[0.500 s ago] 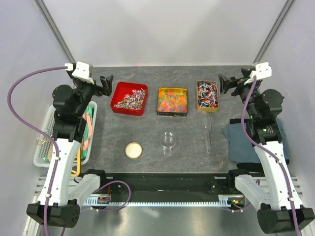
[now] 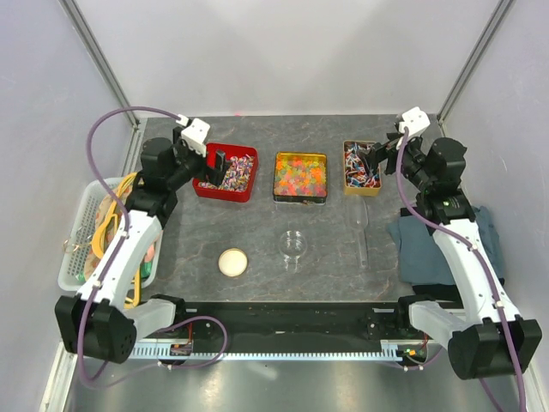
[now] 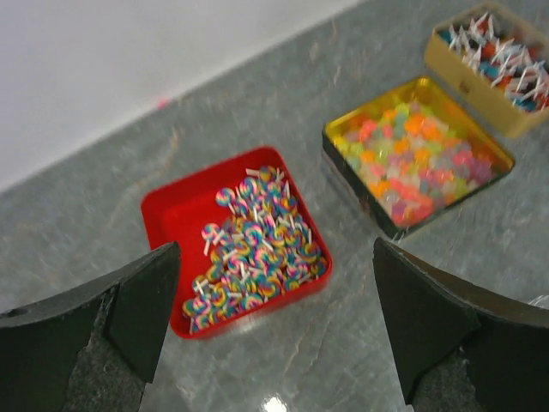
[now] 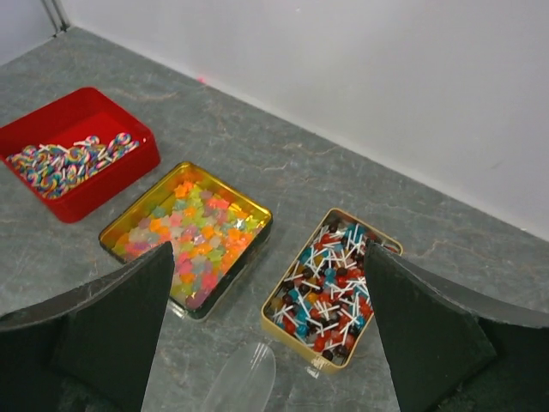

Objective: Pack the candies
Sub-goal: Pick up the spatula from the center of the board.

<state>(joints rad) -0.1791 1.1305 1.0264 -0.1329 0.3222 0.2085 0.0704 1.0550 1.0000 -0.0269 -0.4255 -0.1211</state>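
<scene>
Left fingers [image 3: 137,309] and right fingers [image 4: 120,326] were spread wide, empty. The candies [image 3: 253,249] lay in a red square tray [image 3: 176,215], a gold tin [image 3: 353,190] and a small yellow tin [image 3: 463,90]. Recommended: centre over one tray, descend vertically.
</scene>
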